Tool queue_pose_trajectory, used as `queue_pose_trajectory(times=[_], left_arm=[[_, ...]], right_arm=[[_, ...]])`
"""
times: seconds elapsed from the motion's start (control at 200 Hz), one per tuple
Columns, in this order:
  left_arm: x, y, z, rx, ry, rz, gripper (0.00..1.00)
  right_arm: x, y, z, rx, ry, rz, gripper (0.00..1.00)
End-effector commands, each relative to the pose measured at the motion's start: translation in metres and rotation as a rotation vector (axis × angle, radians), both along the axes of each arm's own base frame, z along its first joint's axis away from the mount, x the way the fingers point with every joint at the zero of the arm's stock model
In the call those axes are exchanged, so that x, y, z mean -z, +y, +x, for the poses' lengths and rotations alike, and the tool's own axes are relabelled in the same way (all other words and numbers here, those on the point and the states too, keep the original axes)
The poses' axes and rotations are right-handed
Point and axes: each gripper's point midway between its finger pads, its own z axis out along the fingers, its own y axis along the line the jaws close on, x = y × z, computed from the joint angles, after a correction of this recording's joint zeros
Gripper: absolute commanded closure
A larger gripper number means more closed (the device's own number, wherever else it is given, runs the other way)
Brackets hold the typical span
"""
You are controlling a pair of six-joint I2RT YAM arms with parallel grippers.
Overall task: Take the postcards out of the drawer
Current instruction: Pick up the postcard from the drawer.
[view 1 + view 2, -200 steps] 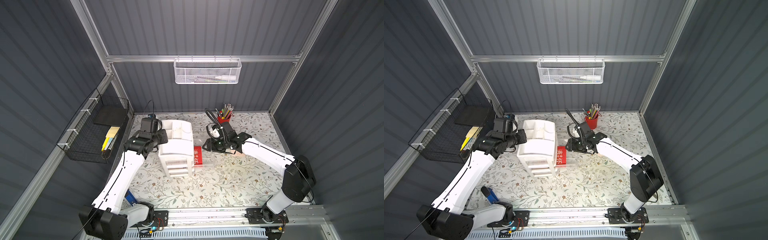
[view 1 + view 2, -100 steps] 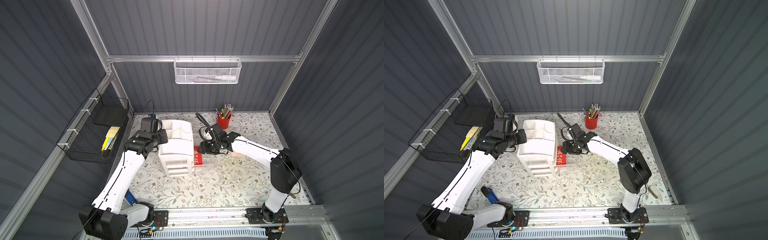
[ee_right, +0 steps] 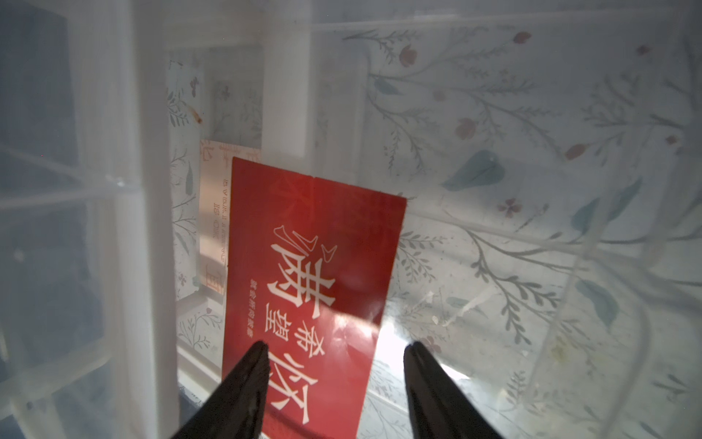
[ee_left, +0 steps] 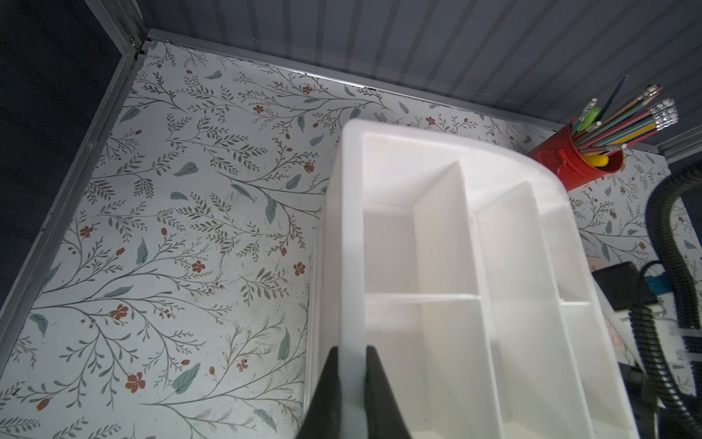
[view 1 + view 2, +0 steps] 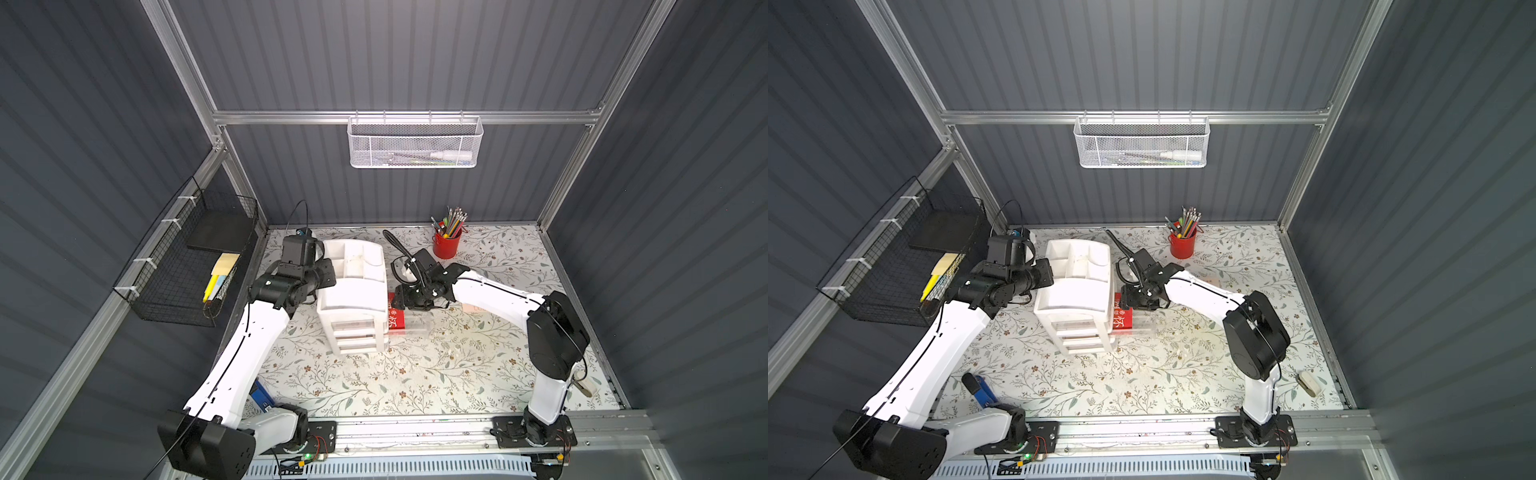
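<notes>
Right tool (image 3: 337, 346) over red postcard (image 3: 315, 247)

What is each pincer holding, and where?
Left pincer clamps the white organizer by its top rim. Right pincer is open over the red postcard, holding nothing.

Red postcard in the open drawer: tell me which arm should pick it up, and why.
Right. The right gripper hangs open directly over the red postcard inside the drawer, while the left gripper is shut on the rim of the organizer, apparently steadying it.
</notes>
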Motion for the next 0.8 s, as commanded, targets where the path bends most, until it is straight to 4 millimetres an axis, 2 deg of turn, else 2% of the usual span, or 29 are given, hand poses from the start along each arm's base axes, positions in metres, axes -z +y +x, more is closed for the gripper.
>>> queue_pose_trajectory(times=[0.0,0.44,0.795], left_arm=[[0.025,0.005,-0.01,0.011,0.091,0.046,1.0],[0.023,0.004,-0.011,0.015,0.086,0.041,1.0],[0.023,0.005,-0.011,0.016,0.086,0.042,1.0]], right_arm=[[0.009,-0.006,0.0,0.009,0.017,-0.058,0.4],[0.015,0.007,-0.003,-0.02,0.059,-0.026,0.4],[0.005,0.025,-0.008,-0.054,0.084,0.092,0.4]])
